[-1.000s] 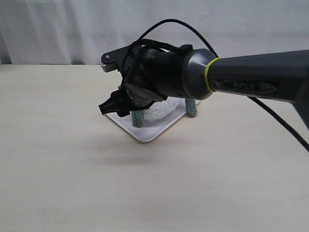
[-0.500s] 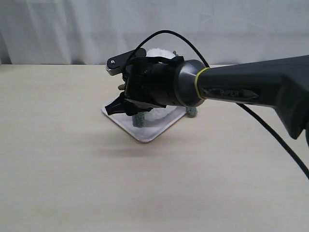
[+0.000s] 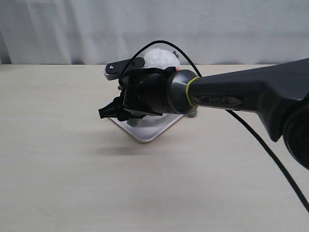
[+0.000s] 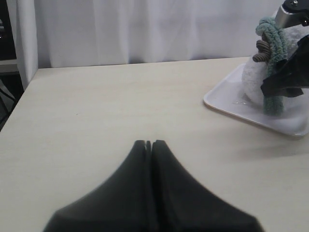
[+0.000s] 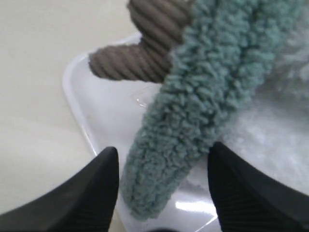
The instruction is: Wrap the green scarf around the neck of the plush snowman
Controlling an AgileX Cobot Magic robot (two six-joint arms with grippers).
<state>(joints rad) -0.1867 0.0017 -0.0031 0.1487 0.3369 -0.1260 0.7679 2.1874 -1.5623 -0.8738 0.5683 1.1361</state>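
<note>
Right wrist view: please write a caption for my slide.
Open tool at the loose end of the green scarf, over the white tray.

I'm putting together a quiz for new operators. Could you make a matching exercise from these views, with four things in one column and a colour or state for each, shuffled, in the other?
Column one:
1. green scarf
2. left tool
3. right tool
4. tray

Column two:
A. shut, over the bare table
B. white, under the plush snowman
C. open, straddling a fuzzy hanging end
D. grey-green, hanging down the plush snowman

Pairs: 1-D, 2-A, 3-C, 4-B.
</note>
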